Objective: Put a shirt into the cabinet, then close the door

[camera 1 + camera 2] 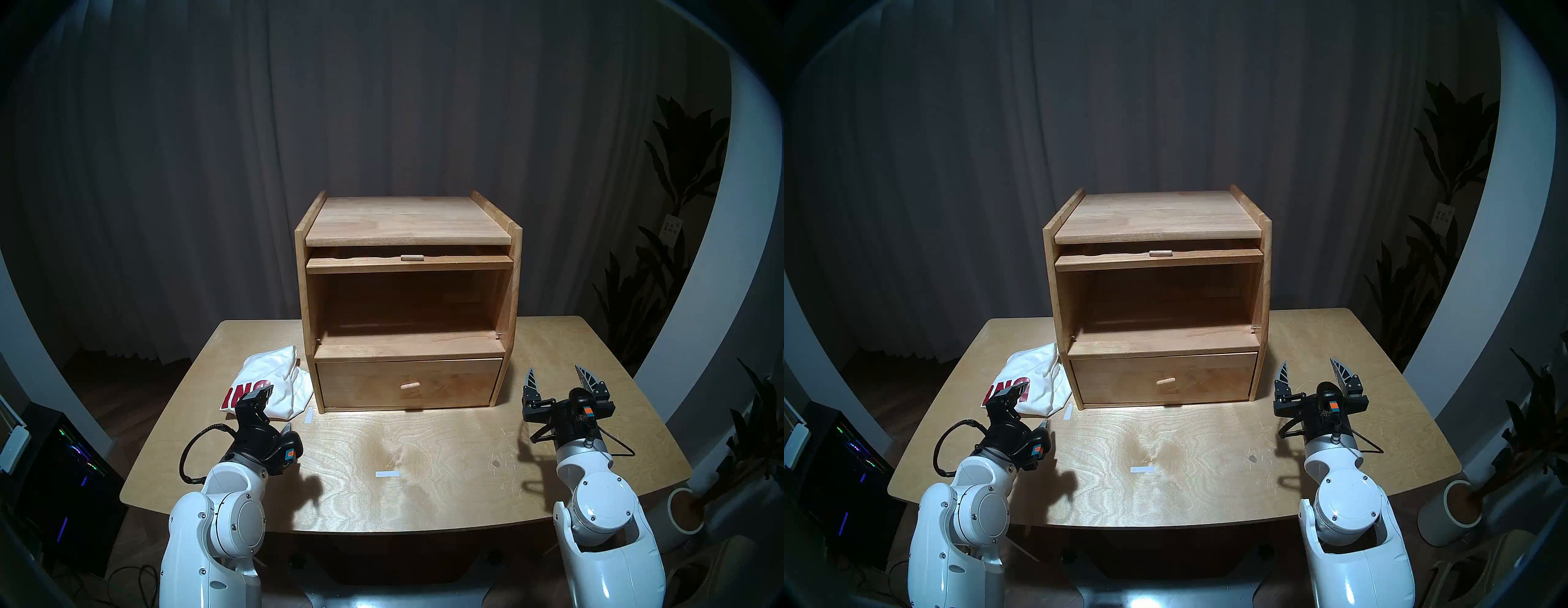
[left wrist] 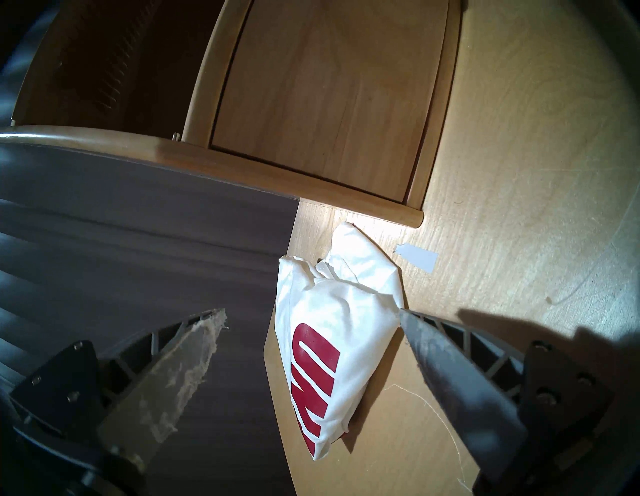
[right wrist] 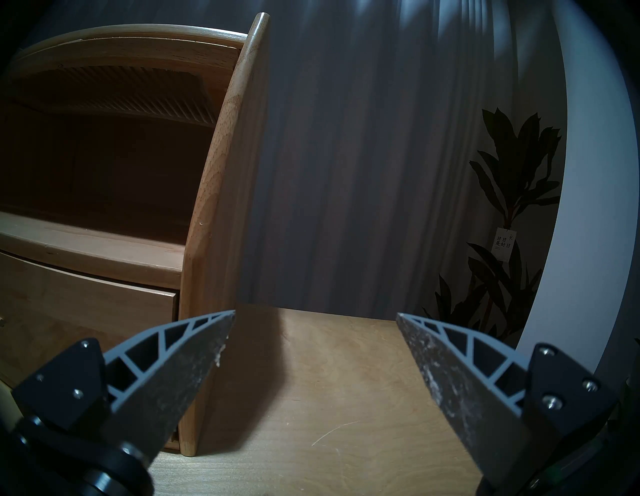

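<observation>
Dark grey pleated curtain behind, pale plywood counter [image 1: 424, 450] in front with a few white tape strips on it. Crumpled white fabric shirt with big dark-red block letters [image 1: 275, 382] lies on the counter, just beside the left front corner of the light-brown wooden box cabinet [image 1: 407, 220], not inside yet. Cabinet: smooth jointed boards, raised side rails, upper compartment open and bare, bottom drawer shut with a peg knob. Light wooden flap door with a small peg knob [image 1: 409, 263] sits slid back flat under the top board; its ribbed clear window shows from below in the right wrist view. Left gripper [image 2: 311, 317] hovers near the shirt, jaws wide, nothing held; one fingertip looks right at the cloth's edge, contact unclear. Right gripper [image 1: 555, 378] hangs right of the cabinet, jaws wide, empty. Judged progress: nothing done; grasp, insertion and door closing all remain.
</observation>
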